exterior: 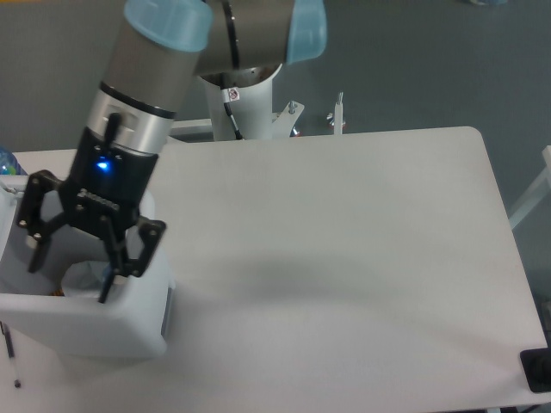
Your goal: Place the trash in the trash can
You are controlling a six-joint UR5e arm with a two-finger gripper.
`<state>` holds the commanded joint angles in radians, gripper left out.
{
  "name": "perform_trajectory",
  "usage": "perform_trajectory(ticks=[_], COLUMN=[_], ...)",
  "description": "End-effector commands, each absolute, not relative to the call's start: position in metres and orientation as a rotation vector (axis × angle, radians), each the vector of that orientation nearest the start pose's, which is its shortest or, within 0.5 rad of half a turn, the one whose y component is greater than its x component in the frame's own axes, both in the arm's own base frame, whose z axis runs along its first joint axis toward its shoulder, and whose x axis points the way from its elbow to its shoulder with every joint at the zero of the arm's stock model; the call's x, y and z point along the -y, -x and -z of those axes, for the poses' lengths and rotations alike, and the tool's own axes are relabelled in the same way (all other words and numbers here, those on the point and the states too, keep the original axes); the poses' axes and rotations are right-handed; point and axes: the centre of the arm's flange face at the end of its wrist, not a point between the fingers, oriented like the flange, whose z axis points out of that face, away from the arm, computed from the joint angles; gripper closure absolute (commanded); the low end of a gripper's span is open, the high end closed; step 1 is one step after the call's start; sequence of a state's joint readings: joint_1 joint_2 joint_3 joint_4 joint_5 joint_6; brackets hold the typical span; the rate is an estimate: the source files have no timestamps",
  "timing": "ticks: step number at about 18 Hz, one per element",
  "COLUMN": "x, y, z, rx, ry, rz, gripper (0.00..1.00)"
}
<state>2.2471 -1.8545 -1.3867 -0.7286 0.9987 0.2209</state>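
The white boxy trash can (95,331) stands at the table's left front, with a grey handle patch (167,313) on its right side. My gripper (73,268) hangs over the can's opening, open and empty, with its fingertips well above the rim. The white translucent paper cup (86,277) lies inside the can, below the fingers. A bluish clear bit at the left edge (5,162), behind the can, looks like part of the bottle. The rest of it is out of view.
The arm's white base (245,99) stands behind the table's far edge, with small metal brackets (336,116) beside it. A thin pen-like thing (10,344) lies in front of the can's left end. A dark object (538,370) sits at the table's front right corner.
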Motion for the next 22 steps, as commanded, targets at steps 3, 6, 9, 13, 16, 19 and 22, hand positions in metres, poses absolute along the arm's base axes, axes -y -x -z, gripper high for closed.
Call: perform_trajectory(ticks=[3,6,9,13,16,19,22], x=[-0.602,-0.588,-0.574,-0.547,-0.535,-0.521,-0.497], y=[0.293,0.331,0.374,0.425,0.452,0.476,0.502], z=[-0.529,-0.510,-0.487,-0.469,-0.450,-0.433,-0.418], rx=[0.327,0.407,0.495,0.601,0.666,0.701,0.677], ry=[2.231,2.242,2.255,2.252,2.265,2.307,2.377], rz=[0.193,0.184,0.173,0.155,0.165,0.131,0.097], gripper=[0.17,0.17,0.10,0.08,0.05,0.00,0.00])
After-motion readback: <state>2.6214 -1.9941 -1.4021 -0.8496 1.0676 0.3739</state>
